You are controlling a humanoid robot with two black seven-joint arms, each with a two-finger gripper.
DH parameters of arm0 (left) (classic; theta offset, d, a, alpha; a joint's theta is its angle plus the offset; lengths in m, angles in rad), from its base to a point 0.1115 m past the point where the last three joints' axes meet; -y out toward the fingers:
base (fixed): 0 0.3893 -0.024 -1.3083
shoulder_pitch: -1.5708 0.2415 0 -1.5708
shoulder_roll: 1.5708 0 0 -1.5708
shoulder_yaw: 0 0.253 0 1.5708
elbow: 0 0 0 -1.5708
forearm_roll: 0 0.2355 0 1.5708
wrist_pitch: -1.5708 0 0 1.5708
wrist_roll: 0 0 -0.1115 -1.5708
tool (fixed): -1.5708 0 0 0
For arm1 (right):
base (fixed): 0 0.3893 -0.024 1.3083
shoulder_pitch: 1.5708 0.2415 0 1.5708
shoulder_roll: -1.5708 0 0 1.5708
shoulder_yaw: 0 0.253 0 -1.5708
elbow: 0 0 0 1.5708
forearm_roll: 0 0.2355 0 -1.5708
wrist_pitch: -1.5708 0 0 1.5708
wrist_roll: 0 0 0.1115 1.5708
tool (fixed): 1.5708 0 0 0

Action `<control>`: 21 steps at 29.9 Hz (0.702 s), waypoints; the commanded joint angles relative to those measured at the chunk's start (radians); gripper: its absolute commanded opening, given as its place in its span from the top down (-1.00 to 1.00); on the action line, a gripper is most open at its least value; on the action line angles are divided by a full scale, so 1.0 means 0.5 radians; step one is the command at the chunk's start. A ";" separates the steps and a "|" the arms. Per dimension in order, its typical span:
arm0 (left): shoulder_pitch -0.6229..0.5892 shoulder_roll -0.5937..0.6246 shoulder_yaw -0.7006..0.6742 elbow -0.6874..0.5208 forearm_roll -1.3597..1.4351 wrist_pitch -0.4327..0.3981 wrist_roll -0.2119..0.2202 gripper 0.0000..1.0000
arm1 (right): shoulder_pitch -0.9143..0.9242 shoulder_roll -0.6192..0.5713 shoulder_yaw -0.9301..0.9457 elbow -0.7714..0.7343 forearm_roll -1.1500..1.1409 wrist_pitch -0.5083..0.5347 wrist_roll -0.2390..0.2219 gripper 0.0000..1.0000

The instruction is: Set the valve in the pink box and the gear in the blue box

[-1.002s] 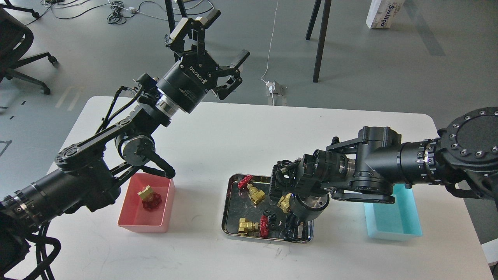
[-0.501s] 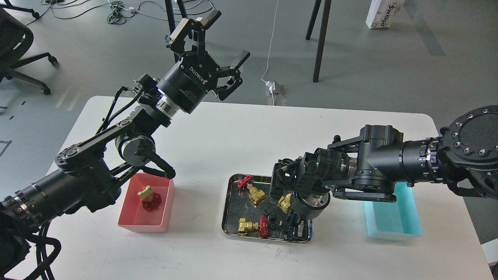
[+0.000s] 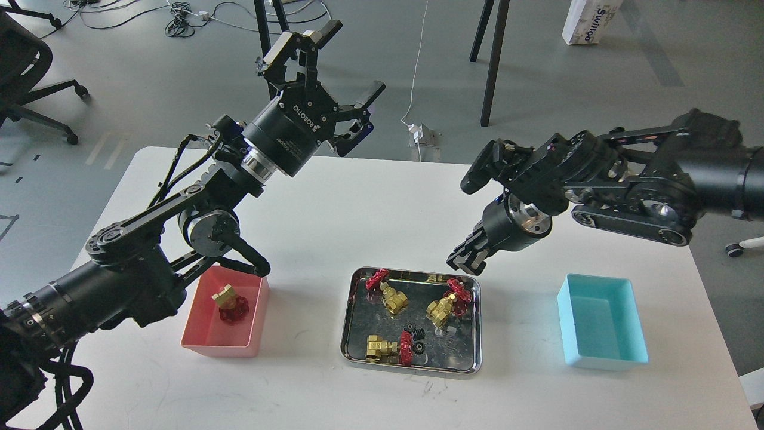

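Note:
One valve (image 3: 230,304) stands in the pink box (image 3: 250,334) at the left. Three more valves (image 3: 387,292) (image 3: 444,304) (image 3: 388,348) lie in the steel tray (image 3: 352,352), with three black gears (image 3: 411,329) (image 3: 420,348) between them. The blue box (image 3: 600,322) stands empty at the right. My right gripper (image 3: 464,260) hangs above the tray's far right corner, fingers closed tight; a tiny dark gear seems pinched between them, hard to make out. My left gripper (image 3: 352,60) is open and empty, raised high beyond the table's far edge.
My left arm's elbow (image 3: 209,230) hangs just behind the pink box. Table legs and cables stand on the floor beyond the table's far edge (image 3: 388,160).
My right gripper has lifted out of the tray's front right part and swung up and back. The blue box and the right-hand valve are now uncovered. The left arm barely moved.

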 commanded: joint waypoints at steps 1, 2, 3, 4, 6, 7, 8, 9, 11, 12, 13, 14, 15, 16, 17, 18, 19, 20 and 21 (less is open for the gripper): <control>0.003 0.020 0.007 0.001 0.000 -0.007 0.000 -0.98 | -0.125 -0.426 0.031 0.015 0.005 0.000 0.000 0.69; 0.012 0.020 0.007 0.001 0.000 -0.007 0.000 -0.98 | -0.190 -0.524 0.037 0.039 0.005 -0.005 0.000 0.69; 0.015 0.017 0.007 0.001 0.000 -0.007 0.000 -0.98 | -0.239 -0.610 0.046 0.070 0.002 -0.035 0.000 0.69; 0.018 0.008 0.007 -0.002 0.000 -0.007 0.000 -0.98 | -0.285 -0.696 0.058 0.103 0.002 -0.069 0.000 0.69; 0.022 -0.010 0.003 0.001 0.003 -0.007 0.000 -0.98 | -0.362 -0.822 0.074 0.180 0.002 -0.109 0.000 0.69; 0.022 -0.014 0.006 0.001 0.003 -0.004 0.000 -0.98 | -0.408 -0.871 0.086 0.229 0.002 -0.124 -0.003 0.69; 0.025 -0.020 0.003 0.001 0.009 -0.001 0.000 -0.98 | -0.454 -0.905 0.098 0.263 0.002 -0.136 -0.009 0.69; 0.025 -0.029 0.003 -0.002 0.021 -0.001 0.000 -0.98 | -0.500 -0.930 0.116 0.285 0.002 -0.155 -0.012 0.69; 0.028 -0.053 0.007 -0.005 0.034 -0.004 0.000 -0.98 | -0.601 -0.948 0.156 0.285 -0.001 -0.201 -0.027 0.68; 0.034 -0.063 0.007 -0.005 0.034 -0.004 0.000 -0.98 | -0.656 -0.948 0.181 0.285 -0.001 -0.219 -0.040 0.68; 0.040 -0.063 0.007 -0.005 0.034 -0.004 0.000 -0.98 | -0.699 -0.951 0.199 0.279 -0.001 -0.225 -0.055 0.68; 0.046 -0.063 0.007 -0.005 0.034 -0.004 0.000 -0.98 | -0.736 -0.951 0.218 0.273 -0.004 -0.226 -0.058 0.68; 0.049 -0.063 0.007 -0.005 0.034 -0.004 0.000 -0.98 | -0.758 -0.951 0.227 0.269 -0.007 -0.226 -0.061 0.68; 0.052 -0.063 0.003 -0.005 0.034 -0.004 0.000 -0.98 | -0.773 -0.951 0.233 0.269 -0.007 -0.226 -0.064 0.67; 0.052 -0.066 0.003 -0.005 0.034 -0.004 0.000 -0.98 | -0.785 -0.948 0.233 0.269 -0.007 -0.226 -0.067 0.66; 0.052 -0.066 0.003 -0.005 0.034 -0.004 0.000 -0.98 | -0.789 -0.942 0.233 0.269 -0.007 -0.226 -0.070 0.64; 0.052 -0.066 0.003 -0.005 0.034 -0.004 0.000 -0.98 | -0.789 -0.936 0.233 0.269 -0.007 -0.229 -0.073 0.63; 0.052 -0.066 0.003 -0.005 0.034 -0.004 0.000 -0.98 | -0.795 -0.930 0.230 0.266 -0.007 -0.229 -0.077 0.60; 0.052 -0.066 0.003 -0.005 0.034 -0.004 0.000 -0.98 | -0.798 -0.930 0.233 0.266 -0.007 -0.229 -0.092 0.57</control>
